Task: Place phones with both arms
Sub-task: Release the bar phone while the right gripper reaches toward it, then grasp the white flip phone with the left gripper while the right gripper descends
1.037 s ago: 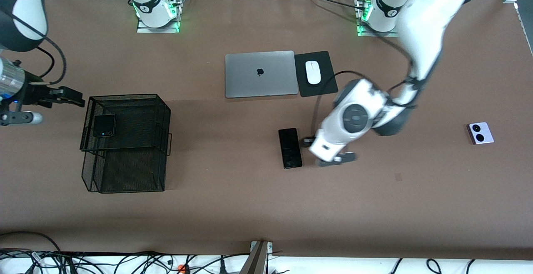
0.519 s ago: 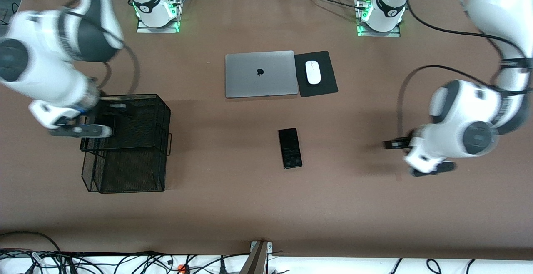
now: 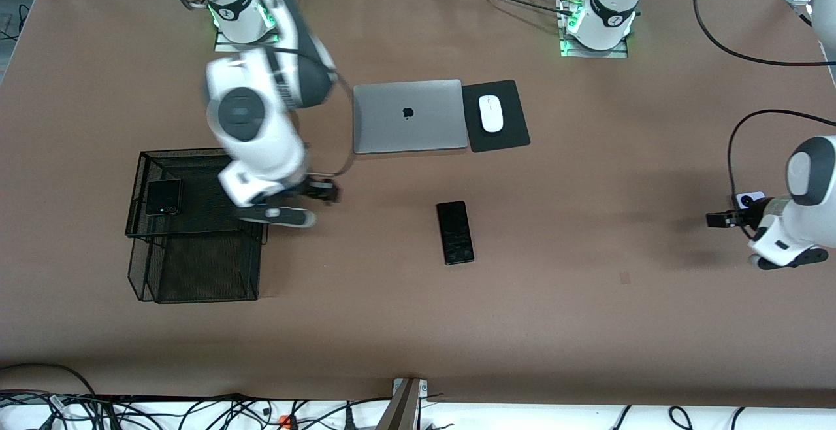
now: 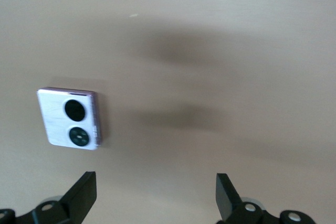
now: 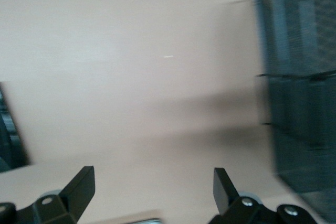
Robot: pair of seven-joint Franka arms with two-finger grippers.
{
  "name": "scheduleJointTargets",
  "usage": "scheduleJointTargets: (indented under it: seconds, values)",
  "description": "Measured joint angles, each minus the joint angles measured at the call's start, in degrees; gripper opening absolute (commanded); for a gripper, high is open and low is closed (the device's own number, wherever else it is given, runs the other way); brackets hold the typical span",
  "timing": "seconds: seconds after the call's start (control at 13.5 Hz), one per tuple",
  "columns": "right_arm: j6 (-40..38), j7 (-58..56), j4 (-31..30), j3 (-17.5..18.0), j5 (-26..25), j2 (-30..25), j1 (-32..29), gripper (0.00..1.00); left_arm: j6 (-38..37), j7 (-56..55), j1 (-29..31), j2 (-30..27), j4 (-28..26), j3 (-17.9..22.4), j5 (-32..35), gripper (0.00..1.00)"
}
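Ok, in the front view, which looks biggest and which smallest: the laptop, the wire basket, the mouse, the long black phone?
Largest to smallest, as they look:
1. Wire basket
2. Laptop
3. Long black phone
4. Mouse
The phone and the mouse look close in size.

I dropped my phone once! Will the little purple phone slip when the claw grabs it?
Maybe. The lavender phone looks smooth and glossy, so it could slide. It lies flat and low, offering little edge to pinch. It's probably stiff, not bendy. The left claw is open beside it.

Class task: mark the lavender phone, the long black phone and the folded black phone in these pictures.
Lavender phone (image 4: 69,118): left wrist view, middle of its cover.
Long black phone (image 3: 455,232): front view, centre of its face.
Folded black phone (image 3: 162,197): front view, middle of its cover.
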Motion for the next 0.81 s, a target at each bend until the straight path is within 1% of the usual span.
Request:
scheduleJointTargets:
  seconds: [0.07, 0.15, 0.3, 0.37, 0.44, 0.59, 0.81]
  values:
    - [0.2, 3.0, 3.3, 1.2, 0.0, 2.7, 1.0, 1.00, 3.0, 1.3, 2.5, 0.6, -0.8, 0.1, 0.5, 1.00]
    - [0.7, 5.9, 6.5, 1.9, 0.0, 5.5, 2.4, 1.00, 8.1, 3.3, 5.3, 1.2, -2.3, 0.1, 2.3, 1.00]
    - [3.2, 10.8, 11.7, 2.3, 0.0, 11.1, 5.9, 1.00, 20.3, 6.6, 11.1, 2.0, -6.9, 0.1, 6.4, 1.00]
    - [5.1, 12.8, 13.6, 2.3, 0.0, 13.7, 7.5, 1.00, 25.3, 7.7, 13.5, 2.3, -9.4, 0.1, 7.1, 1.00]
    - [7.3, 14.3, 15.0, 2.4, 0.0, 15.9, 8.9, 1.00, 28.5, 8.4, 15.2, 2.5, -11.5, 0.0, 7.3, 1.00]
    - [12.0, 16.5, 16.5, 2.5, 0.0, 19.7, 11.3, 1.00, 30.5, 8.7, 16.2, 2.6, -13.3, -0.1, 7.4, 1.00]
    - [19.3, 18.1, 17.0, 2.5, 0.0, 23.7, 13.9, 1.00, 30.6, 8.7, 16.1, 2.7, -14.0, -0.8, 7.4, 1.00]
